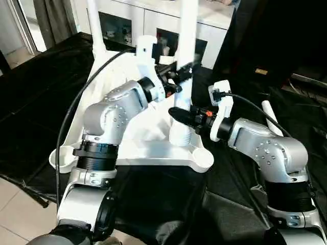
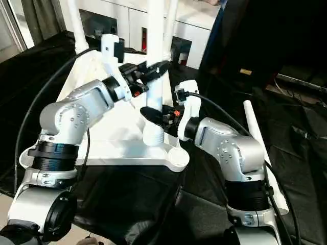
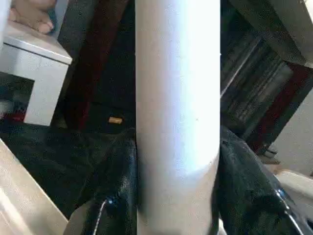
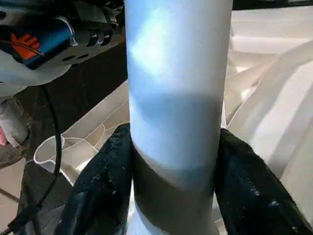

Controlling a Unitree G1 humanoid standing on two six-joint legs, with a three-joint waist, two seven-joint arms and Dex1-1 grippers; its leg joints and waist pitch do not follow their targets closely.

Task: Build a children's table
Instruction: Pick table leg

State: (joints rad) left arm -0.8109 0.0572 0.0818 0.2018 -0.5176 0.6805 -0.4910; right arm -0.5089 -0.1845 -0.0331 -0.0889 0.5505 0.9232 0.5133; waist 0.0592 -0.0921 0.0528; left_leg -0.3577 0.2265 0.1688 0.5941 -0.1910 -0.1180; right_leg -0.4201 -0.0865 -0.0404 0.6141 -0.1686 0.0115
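The table top (image 1: 153, 138) lies upside down on the black cloth (image 1: 30, 92), ribbed underside up, with its near right corner socket (image 1: 203, 157) toward the robot. One leg (image 1: 185, 66) stands upright in a socket just behind that corner, its collared foot seated at the base. Both grippers are on this leg: the left gripper (image 1: 180, 71) is clamped on it higher up, a black finger (image 3: 117, 196) pressed to each side of the tube in the left wrist view, and the right gripper (image 1: 182, 116) is clamped lower down, close above the collar, its fingers (image 4: 105, 186) likewise flanking the tube. A second leg (image 1: 95, 28) already stands at the far left corner, and a spare leg (image 2: 258, 138) lies on the cloth to the robot's right, well apart from the top. Assessment: the leg appears a light, stiff, hollow plastic tube with a smooth, glossy surface, so it may slip or rotate in the fingers under a downward push. The low hold near the collar looks best for driving it home; the high hold serves to keep it plumb. The top is broad and light and may shift on the cloth under an off-axis push.
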